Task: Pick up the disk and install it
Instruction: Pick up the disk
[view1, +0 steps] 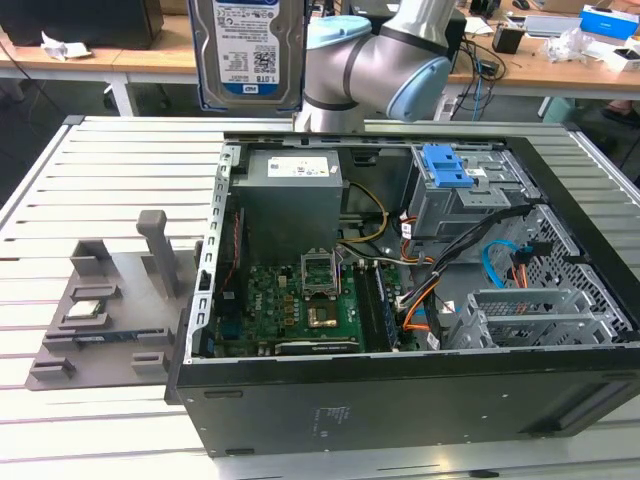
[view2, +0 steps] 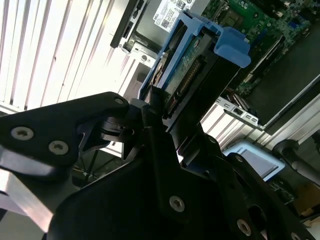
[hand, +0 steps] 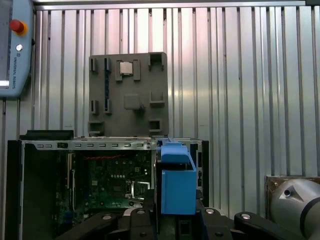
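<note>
As I judge it, the main risk is that the disk (view1: 245, 50), clamped at one end only and held high above the table (view1: 100, 160), tilts or slips in the grip. Its blue rails would then miss the guides of the drive cage (view1: 455, 185), which sits toward 4 o'clock from it in the exterior view, or snag the loose cables (view1: 500, 265) beside that cage in the open computer case (view1: 400, 400). The gripper (view2: 161, 112) is closed on the disk: in the second wrist view its black fingers pinch the end nearest the wrist, and the rest of the drive juts out beyond the fingertips, at 12 o'clock in the exterior view.
</note>
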